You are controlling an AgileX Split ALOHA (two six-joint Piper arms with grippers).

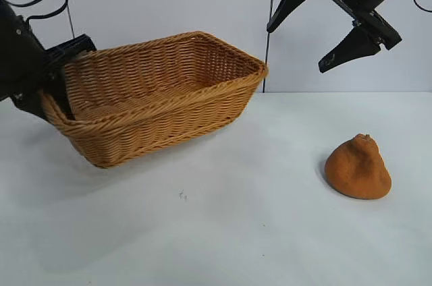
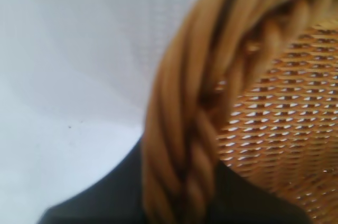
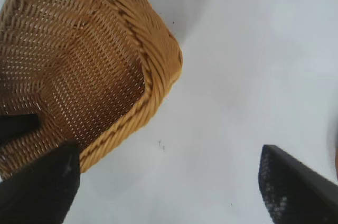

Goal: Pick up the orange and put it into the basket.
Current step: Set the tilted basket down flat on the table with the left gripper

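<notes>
Orange (image 1: 358,168) rests on tabletop (image 1: 223,225) near right edge, untouched. Left gripper (image 1: 54,87) clenched on basket (image 1: 162,94) rim at left end, basket tilted. Right gripper (image 1: 317,26) hangs above, fingers spread, empty.

the basket (image 1: 158,97) is held tilted at left above the table (image 1: 216,232), the orange (image 1: 358,168) well apart at right.

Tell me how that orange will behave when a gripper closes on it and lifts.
The orange sits on a wide flat base on the table, so it probably won't roll when nudged. Its matte, lumpy skin likely gives decent friction. The narrowed top may let fingers slide upward, so a grip lower on the body seems safer.
</notes>
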